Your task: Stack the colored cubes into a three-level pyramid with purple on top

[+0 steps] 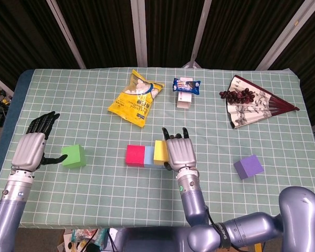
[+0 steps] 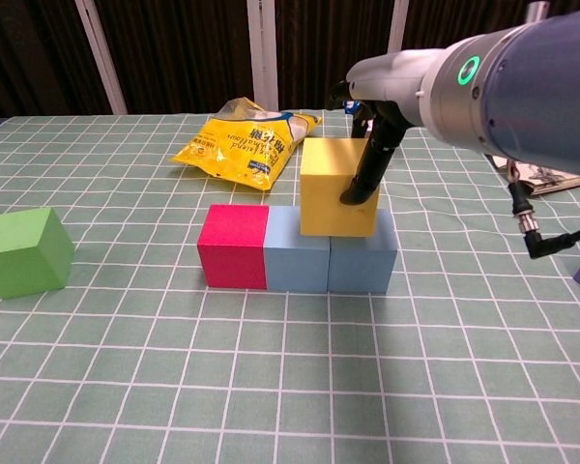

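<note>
Held just above two blue cubes (image 2: 331, 249) — yellow cube (image 2: 334, 187), matte, fingers (image 2: 364, 174) gripping.

Your light is bright and even from overhead, so the bench (image 1: 94, 121) shows clearly against the dark backdrop behind it. Shadows are soft and short, close under the cubes. The chips bag (image 2: 246, 143) carries slight glare. Both views look sharp, with little edge distortion.

The table (image 1: 283, 126) wears a pale green cloth with a white grid. Left of the yellow cube (image 2: 336, 187) sit a red cube (image 2: 232, 259) and a green cube (image 2: 24, 251); two light blue cubes (image 2: 331, 262) lie under it. A purple cube (image 1: 248, 166) lies right of it, a yellow snack bag (image 1: 135, 98) behind it.
</note>
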You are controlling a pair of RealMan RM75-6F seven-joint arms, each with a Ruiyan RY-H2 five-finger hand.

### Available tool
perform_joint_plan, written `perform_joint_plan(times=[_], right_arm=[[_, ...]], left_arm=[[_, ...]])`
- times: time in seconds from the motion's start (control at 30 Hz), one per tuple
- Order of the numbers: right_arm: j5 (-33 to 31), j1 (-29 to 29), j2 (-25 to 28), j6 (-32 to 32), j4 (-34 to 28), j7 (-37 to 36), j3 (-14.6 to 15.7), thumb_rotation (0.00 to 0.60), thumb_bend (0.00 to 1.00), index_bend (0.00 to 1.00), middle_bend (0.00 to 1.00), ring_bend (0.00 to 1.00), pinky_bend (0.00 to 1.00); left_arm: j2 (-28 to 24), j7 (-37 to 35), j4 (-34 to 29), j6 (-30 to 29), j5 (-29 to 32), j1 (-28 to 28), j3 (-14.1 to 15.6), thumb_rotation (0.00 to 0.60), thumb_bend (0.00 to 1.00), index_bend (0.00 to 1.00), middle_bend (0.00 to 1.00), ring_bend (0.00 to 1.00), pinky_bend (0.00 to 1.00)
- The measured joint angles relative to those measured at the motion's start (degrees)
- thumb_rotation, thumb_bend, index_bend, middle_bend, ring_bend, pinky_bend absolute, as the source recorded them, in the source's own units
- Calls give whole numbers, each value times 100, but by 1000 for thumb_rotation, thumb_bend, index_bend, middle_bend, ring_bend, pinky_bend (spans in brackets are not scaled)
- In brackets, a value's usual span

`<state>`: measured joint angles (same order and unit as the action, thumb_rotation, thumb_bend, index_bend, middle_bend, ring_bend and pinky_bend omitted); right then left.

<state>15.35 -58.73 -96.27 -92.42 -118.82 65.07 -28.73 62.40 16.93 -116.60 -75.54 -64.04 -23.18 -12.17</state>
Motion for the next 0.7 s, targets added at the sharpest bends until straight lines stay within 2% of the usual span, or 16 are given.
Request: perform_joint_plan(times=[0.7], right_arm=[[134,-43,-32,199,220,-430,237,600,263,0,456,246,0]], left_arm=[[-16,-44,19,6,46,-23,-2,600,88,0,22,3,37]])
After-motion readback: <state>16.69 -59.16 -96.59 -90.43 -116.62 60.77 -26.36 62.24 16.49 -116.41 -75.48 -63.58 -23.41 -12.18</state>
